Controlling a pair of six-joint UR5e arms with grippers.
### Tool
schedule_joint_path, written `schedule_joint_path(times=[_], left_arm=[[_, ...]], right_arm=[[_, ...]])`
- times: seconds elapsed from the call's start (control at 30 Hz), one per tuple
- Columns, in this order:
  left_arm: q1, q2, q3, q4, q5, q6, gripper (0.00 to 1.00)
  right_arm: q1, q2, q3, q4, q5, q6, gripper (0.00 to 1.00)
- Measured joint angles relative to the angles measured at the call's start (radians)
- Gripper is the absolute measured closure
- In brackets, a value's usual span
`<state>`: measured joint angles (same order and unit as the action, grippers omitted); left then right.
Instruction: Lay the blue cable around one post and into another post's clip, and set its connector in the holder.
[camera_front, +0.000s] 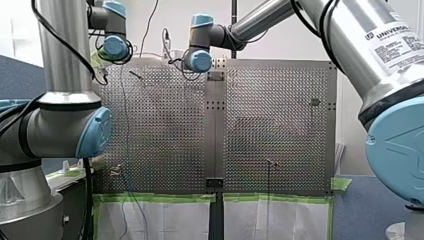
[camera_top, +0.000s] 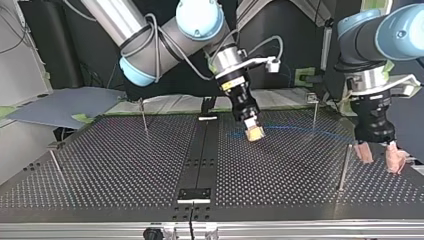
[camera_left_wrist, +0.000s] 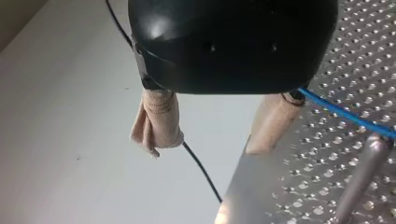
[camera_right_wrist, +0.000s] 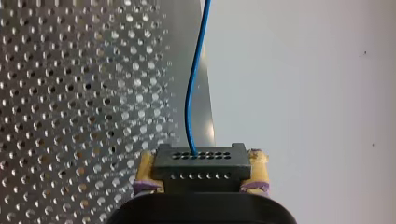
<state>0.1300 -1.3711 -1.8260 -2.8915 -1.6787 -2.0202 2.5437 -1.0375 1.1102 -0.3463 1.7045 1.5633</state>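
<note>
Our right pincer (camera_right_wrist: 201, 163) is clamping the black connector (camera_right_wrist: 198, 156) between its yellow pads (camera_right_wrist: 145, 170), which are pressing on the connector's two ends. The blue cable (camera_right_wrist: 189, 107) is leaving one of the holes in the connector's face. It is curving away ahead of the pincer, along the edge of the perforated tabletop (camera_right_wrist: 70, 93).

In the top view the right pincer (camera_top: 255, 132) is hanging tilted over the tabletop (camera_top: 125, 165), just right of the middle strip, with its arm coming in at the view's left. We cannot tell whether its tip is touching the surface. From there the blue cable (camera_top: 300, 129) is running low over the tabletop toward the view's right. It is passing a thin far post (camera_top: 315, 112) near the far edge, and we cannot tell whether it is going around that post or only beside it.

Our left pincer (camera_left_wrist: 215, 130) is standing wide and gripping nothing, its two beige-wrapped fingers (camera_left_wrist: 159, 123) well apart. In the left wrist view the blue cable (camera_left_wrist: 345, 114) is coming out from behind the pincer's black body beside one finger and crossing the tabletop. A metal near post (camera_left_wrist: 362, 179) is rising just beside it, and a thin black wire (camera_left_wrist: 201, 170) is trailing off past the other finger.

In the top view the left pincer (camera_top: 378, 156) is hovering at the view's right, pointing down, with the near post (camera_top: 344, 167) standing just beside it
</note>
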Motion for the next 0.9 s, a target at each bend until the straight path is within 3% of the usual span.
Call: schedule_joint_path(times=[0.27, 0.47, 0.9], left_arm=[[0.007, -0.002, 0.01, 0.006, 0.02, -0.011, 0.0], [0.02, -0.003, 0.011, 0.006, 0.02, -0.025, 0.0], [0.056, -0.036, 0.024, 0.021, 0.023, -0.053, 0.0]], right_arm=[[0.011, 0.03, -0.074, 0.014, 0.002, 0.002, 0.98], [0.012, 0.04, -0.108, 0.023, 0.002, 0.015, 0.98], [0.019, 0.098, -0.214, 0.068, -0.016, 0.012, 0.98]])
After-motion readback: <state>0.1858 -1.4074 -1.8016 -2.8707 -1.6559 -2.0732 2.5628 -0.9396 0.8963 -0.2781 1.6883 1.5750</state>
